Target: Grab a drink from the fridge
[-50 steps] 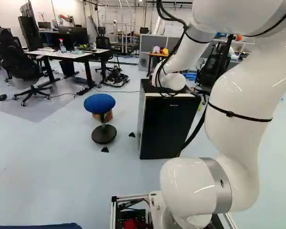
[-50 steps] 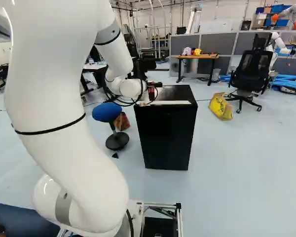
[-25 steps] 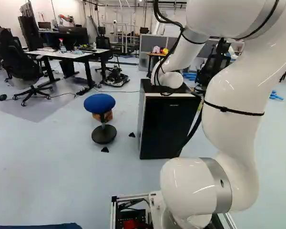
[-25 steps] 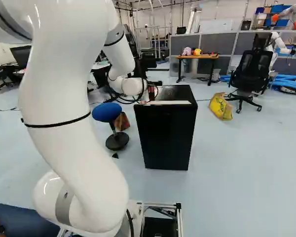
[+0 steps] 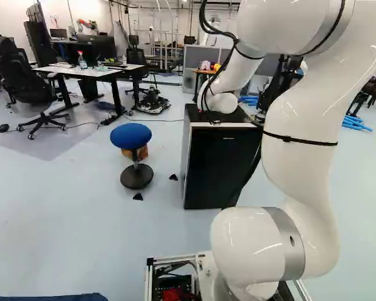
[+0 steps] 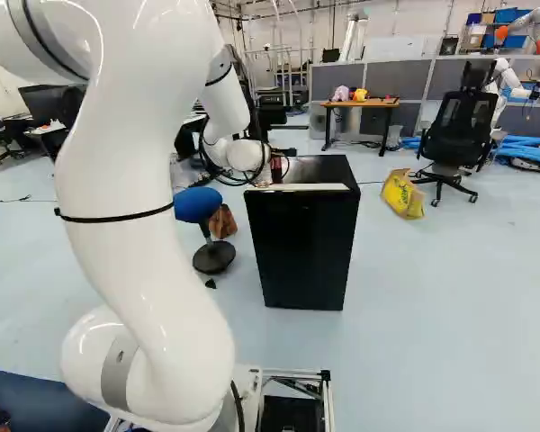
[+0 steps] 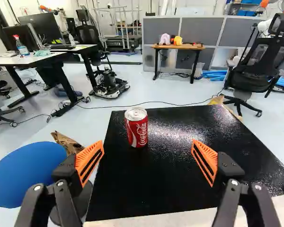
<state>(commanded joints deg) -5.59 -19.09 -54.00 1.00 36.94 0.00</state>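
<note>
Pincer (image 7: 148, 142) stands apart, red can (image 7: 137, 128) upright beyond it, left on the fridge (image 7: 156, 189); closed door (image 6: 299, 256) hides the inside

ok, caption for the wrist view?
Red can upright on the black fridge top, ahead of the open, orange-padded jaws.

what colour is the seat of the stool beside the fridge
Blue; the seat shows best in the left base view.
</note>
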